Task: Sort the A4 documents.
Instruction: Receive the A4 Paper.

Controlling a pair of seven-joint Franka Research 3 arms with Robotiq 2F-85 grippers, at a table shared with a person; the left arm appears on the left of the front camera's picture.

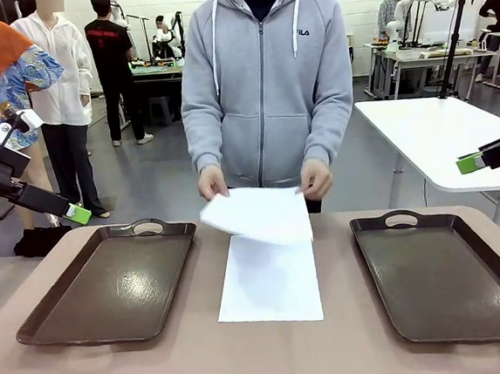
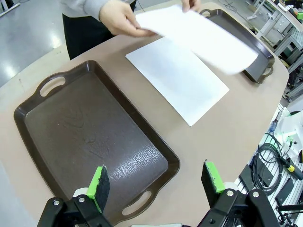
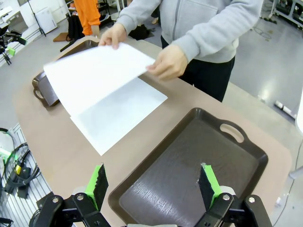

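Now left hand (image 2: 156, 176), right hand (image 3: 152, 177) agape.

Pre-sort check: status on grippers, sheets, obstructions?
Left gripper open, right gripper open, both empty. One A4 sheet flat between left tray and right tray; second sheet in person's hands above it. Hands over work area.

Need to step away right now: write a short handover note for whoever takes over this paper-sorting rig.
Left gripper: open, holding nothing, raised by the left tray.
Right gripper: open, holding nothing, raised by the right tray.
Paper: one flat sheet on the table between the trays; a lifted sheet held over it in the person's hands.
Done: no sheet in either tray.
Left: all the sorting.
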